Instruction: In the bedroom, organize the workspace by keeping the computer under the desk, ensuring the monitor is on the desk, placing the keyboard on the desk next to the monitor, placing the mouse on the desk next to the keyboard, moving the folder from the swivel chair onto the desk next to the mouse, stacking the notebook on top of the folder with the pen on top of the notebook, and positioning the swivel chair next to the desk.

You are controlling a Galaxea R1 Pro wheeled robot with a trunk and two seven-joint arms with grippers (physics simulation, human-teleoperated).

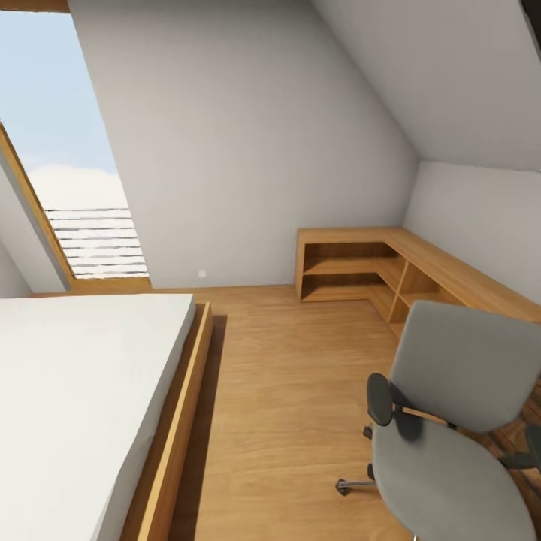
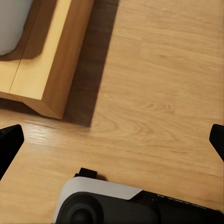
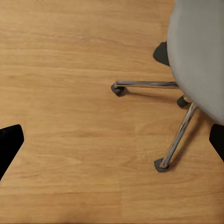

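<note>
1 swivel chair (image 1: pixel 451 421) stands at the lower right of the head view on the wood floor (image 1: pixel 285 398): grey padded seat and backrest, black armrests, seat surface bare. In the right wrist view the same chair (image 3: pixel 198 56) shows its grey seat edge, 2 chrome base legs and 3 black casters resting on the floor.

Behind the chair, 1 light-wood corner shelf unit (image 1: pixel 391 263) runs along 2 walls under the sloped ceiling. 1 bed (image 1: pixel 75 406) with a white mattress on a light-wood frame occupies the lower left. 1 slanted window (image 1: pixel 68 150) sits above it.

Left gripper (image 2: pixel 112 140): 2 black fingertips at opposite frame edges, spread wide, holding nothing, above the floor near the bed-frame corner (image 2: pixel 51 88). Right gripper (image 3: pixel 112 144): 2 fingertips likewise spread wide, empty, just beside the chair base.
</note>
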